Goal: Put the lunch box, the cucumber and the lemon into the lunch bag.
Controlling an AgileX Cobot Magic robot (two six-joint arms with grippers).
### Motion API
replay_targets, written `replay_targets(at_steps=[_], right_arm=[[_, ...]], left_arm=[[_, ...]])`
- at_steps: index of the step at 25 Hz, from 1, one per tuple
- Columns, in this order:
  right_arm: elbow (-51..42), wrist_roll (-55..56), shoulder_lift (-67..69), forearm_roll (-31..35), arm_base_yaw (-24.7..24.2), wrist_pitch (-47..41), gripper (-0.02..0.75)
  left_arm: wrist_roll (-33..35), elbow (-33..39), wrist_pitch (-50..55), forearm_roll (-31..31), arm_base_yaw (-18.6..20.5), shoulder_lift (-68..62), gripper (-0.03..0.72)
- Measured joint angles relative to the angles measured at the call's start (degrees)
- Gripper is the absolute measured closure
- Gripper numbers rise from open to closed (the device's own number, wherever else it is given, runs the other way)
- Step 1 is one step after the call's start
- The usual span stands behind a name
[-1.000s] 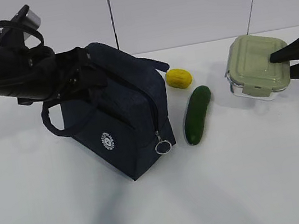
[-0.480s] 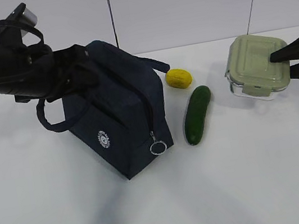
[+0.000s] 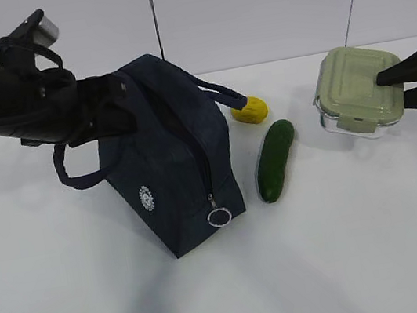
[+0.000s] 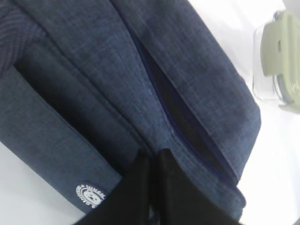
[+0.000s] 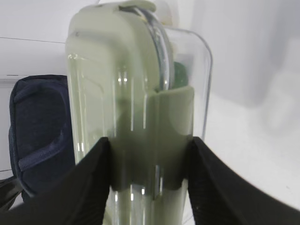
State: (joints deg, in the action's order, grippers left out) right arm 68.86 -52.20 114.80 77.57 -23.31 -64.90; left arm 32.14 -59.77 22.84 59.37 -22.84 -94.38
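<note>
Now pinched tight on dark navy fabric, the left gripper [image 4: 153, 161] holds the lunch bag [image 3: 170, 162] near its top edge, its two black fingers pressed together with cloth caught between them, just above the round white logo [image 3: 146, 197]. Over the past second those fingers have gone from spread to shut, and the bag has swung with them: its lower corner and the metal zipper ring [image 3: 218, 217] have slid nearer the camera and leftward, and the bag's far handle [image 3: 218, 91] now arcs toward the lemon [image 3: 251, 109], partly covering it. The zipper seam runs away from the left gripper, and a dark slit along it suggests it stands at least partly open. Across the table, well apart from that claw, the right gripper [image 3: 413, 82] has not moved; its jaws sit half-spread astride the lunch box [image 3: 359, 92], one pad on the sage-green lid, the other on the clear wall. The cucumber [image 3: 275, 159] lies between bag and box, untouched. With the bag gripped and the box clamped, loading looks ready to begin, though nothing is inside the bag yet.
</note>
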Motion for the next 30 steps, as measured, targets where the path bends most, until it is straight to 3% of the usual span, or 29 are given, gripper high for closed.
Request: replay_targets(at_steps=[13,30], right_arm=[[1.1,2.3,-2.0,0.9,6.9,-0.3,0.374],[13.0,6.8,-5.3,0.6,17.4,-1.2,0.374]], left_arm=[[0.0,-2.6,8.3,-3.0,0.0,0.0,0.695],[0.0,-2.8,10.2,-3.9,0.0,0.0,0.695]])
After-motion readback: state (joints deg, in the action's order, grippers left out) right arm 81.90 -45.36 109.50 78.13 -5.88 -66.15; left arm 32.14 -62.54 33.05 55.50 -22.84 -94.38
